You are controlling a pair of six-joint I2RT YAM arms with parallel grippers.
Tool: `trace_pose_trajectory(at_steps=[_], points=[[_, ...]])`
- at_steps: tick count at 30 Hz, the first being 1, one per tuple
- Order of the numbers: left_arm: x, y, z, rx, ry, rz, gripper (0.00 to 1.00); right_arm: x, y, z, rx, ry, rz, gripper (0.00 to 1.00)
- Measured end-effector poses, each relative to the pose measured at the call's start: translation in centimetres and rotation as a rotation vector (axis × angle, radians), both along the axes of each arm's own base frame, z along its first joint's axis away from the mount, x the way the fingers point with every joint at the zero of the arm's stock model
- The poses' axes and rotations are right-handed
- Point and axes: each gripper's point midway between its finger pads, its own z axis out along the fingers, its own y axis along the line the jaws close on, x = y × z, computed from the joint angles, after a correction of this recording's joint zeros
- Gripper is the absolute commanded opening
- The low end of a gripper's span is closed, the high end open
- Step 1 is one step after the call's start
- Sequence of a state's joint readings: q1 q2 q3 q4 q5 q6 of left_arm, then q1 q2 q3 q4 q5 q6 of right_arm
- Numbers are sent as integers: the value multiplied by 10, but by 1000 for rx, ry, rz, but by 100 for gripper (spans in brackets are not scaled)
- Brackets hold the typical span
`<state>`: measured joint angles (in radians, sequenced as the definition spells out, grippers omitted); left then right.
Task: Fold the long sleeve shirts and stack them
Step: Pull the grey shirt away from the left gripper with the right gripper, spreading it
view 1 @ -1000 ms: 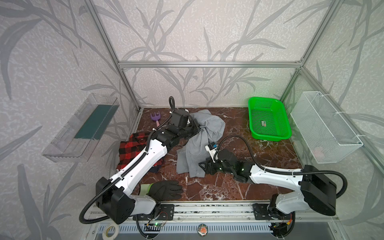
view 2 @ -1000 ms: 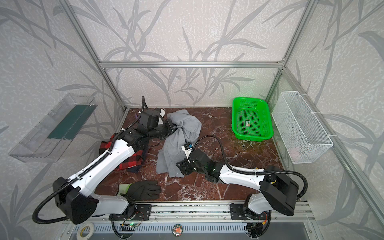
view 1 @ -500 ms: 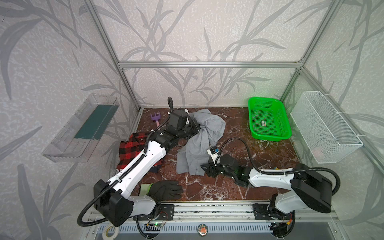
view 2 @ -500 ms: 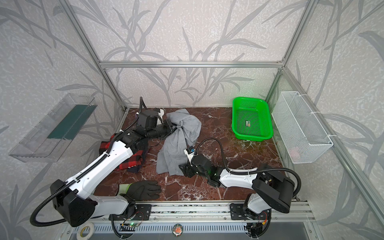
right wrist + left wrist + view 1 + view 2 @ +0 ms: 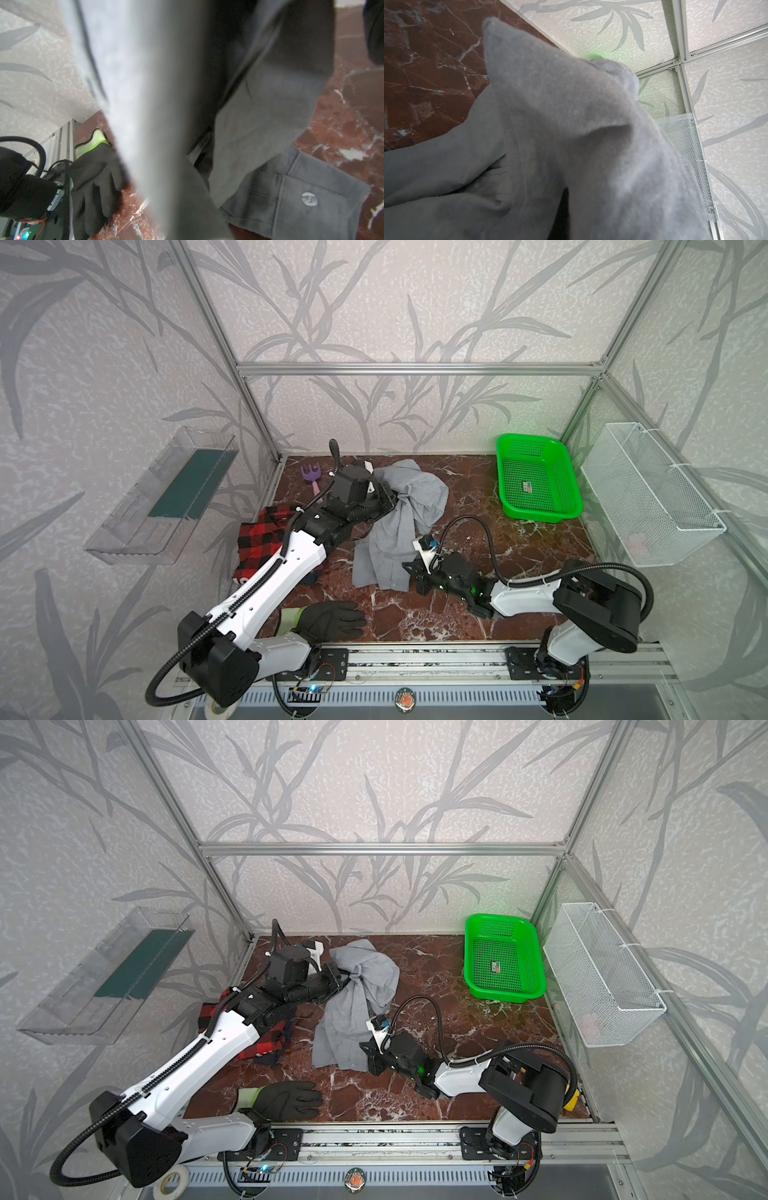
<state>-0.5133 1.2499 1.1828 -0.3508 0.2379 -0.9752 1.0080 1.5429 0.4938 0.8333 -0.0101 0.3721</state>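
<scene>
**Two pinches, one garment**

My left gripper (image 5: 390,501) is clamped on the wrinkled grey long-sleeve shirt (image 5: 395,539), which sits mid-table. My right gripper (image 5: 409,572) is closed on its near hem. The red-and-black plaid shirt (image 5: 259,539) lies by the left edge of the red-brown marble tabletop (image 5: 478,614).

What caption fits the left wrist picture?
Close-up: grey shirt bunched up, marble table and wire basket behind.

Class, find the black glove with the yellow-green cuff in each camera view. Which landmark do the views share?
In a top view: the black glove lies by the front edge, left of centre.
In a top view: black glove, same spot.
Left wrist: not in it.
Right wrist: black glove, beside the grey shirt.
Shared landmark: grey shirt, in all four.
</scene>
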Motion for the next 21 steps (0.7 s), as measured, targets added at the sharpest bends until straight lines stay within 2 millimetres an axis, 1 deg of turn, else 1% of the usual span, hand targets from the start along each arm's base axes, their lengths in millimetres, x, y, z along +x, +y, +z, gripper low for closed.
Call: trace_pose_trajectory(at_steps=[1,2,3,4,5,6,7,8,9,10,11,12,13,15,18,20,21], points=[[1,1,-1,5,-1,1,0,-3,-5,11,11,-9,0,0],[3,2,-2,11,-1,0,7,-6,-11,27,32,-26,-2,0],[5,3,-5,17,1,-1,17,-9,-18,51,60,-53,-6,0],[7,3,-9,28,6,-9,17,-12,-24,69,84,-79,-10,0],[10,3,-14,34,17,-16,18,-15,-34,95,111,-115,-21,0],[13,1,-19,42,27,-31,20,-19,-46,130,154,-166,-36,0],[17,-2,-26,52,44,-50,25,-22,-54,153,183,-197,-49,0],[20,-4,-30,60,55,-61,31,-25,-65,178,204,-232,-67,0],[24,-7,-37,75,70,-79,46,-28,-77,205,227,-267,-87,0],[26,-9,-42,84,78,-92,58,-30,-85,222,241,-288,-101,0],[25,-10,-47,107,83,-109,63,-32,-97,240,244,-311,-123,0],[23,-8,-51,131,94,-121,67,-35,-105,253,248,-327,-137,0],[20,-7,-53,150,100,-131,70,-36,-112,262,242,-337,-149,0],[12,0,-51,199,87,-149,80,-36,-123,276,209,-349,-174,0],[-6,15,-40,274,48,-169,83,-27,-129,278,121,-337,-215,0],[-22,25,-25,307,-10,-188,84,-18,-133,279,68,-322,-244,0],[-32,31,-17,323,-47,-192,84,-10,-137,280,37,-312,-267,0]])
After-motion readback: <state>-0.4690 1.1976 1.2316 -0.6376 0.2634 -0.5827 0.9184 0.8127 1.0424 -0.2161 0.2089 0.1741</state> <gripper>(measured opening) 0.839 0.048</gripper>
